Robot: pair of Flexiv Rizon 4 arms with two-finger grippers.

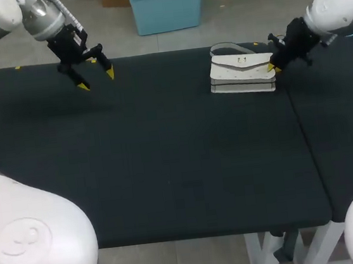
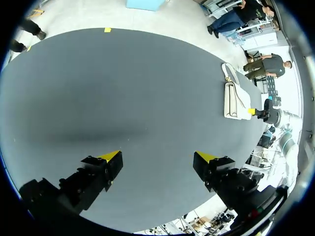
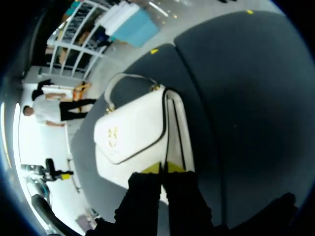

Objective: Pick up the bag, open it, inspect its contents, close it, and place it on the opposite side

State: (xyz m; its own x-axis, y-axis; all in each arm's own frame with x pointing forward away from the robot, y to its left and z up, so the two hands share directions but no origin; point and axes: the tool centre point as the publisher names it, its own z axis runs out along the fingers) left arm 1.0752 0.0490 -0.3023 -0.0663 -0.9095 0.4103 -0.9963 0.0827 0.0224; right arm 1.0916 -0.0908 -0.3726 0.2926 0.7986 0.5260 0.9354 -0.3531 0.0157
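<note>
A white handbag (image 1: 243, 70) with a flap and a thin strap (image 1: 227, 48) lies flat on the dark table (image 1: 167, 158) at the back right. My right gripper (image 1: 272, 67) is shut, its yellow tips pinching the bag's right end. In the right wrist view the tips (image 3: 165, 168) close on the near edge of the bag (image 3: 133, 132), beside the flap, and that edge shows between them. My left gripper (image 1: 97, 79) hangs open over the back left of the table, far from the bag. From the left wrist, the bag (image 2: 235, 101) lies well ahead of the left gripper (image 2: 157, 157).
A seam (image 1: 304, 136) runs front to back through the tabletop just right of the bag. The dark surface stretches wide between the two arms and toward the front edge.
</note>
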